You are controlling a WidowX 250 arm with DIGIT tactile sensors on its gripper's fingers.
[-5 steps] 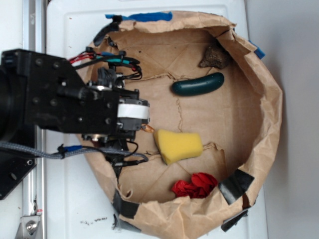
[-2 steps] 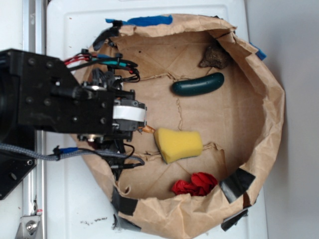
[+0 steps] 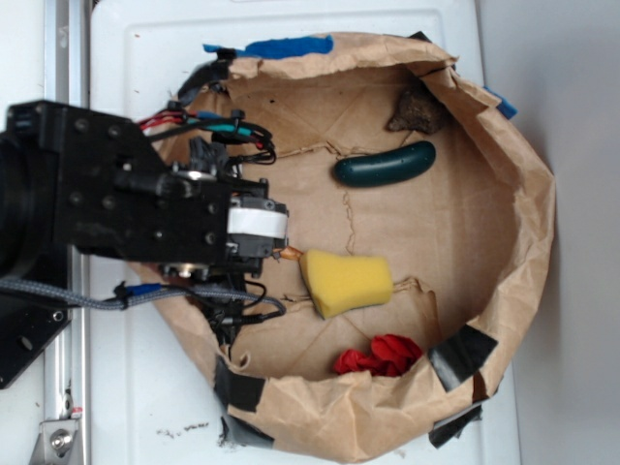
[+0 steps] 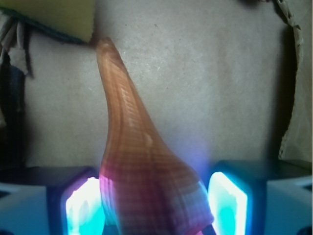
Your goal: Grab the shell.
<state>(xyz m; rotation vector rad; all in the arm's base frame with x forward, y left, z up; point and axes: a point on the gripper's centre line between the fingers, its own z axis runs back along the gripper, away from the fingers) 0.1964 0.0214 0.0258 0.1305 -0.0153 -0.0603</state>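
The shell (image 4: pixel 142 166), orange-tan with brown ribs, fills the lower middle of the wrist view, and its long point reaches up toward the yellow sponge (image 4: pixel 54 14). My gripper (image 4: pixel 156 210) is shut on its wide body, a glowing pad pressed against each side. In the exterior view only the shell's tip (image 3: pixel 288 255) shows, poking out from under the gripper (image 3: pixel 262 247) at the left of the brown paper bowl (image 3: pixel 528 223). The arm hides the rest of the shell.
The yellow sponge (image 3: pixel 347 283) lies just right of the shell tip. A dark green cucumber (image 3: pixel 386 165) and a rough brown rock (image 3: pixel 418 109) sit at the back right. A red cloth (image 3: pixel 380 356) is at the front. The bowl's crumpled paper walls rise all round.
The arm shifted slightly left and then back and a little toward the front; the shell tip has stayed in nearly the same place beside the sponge.
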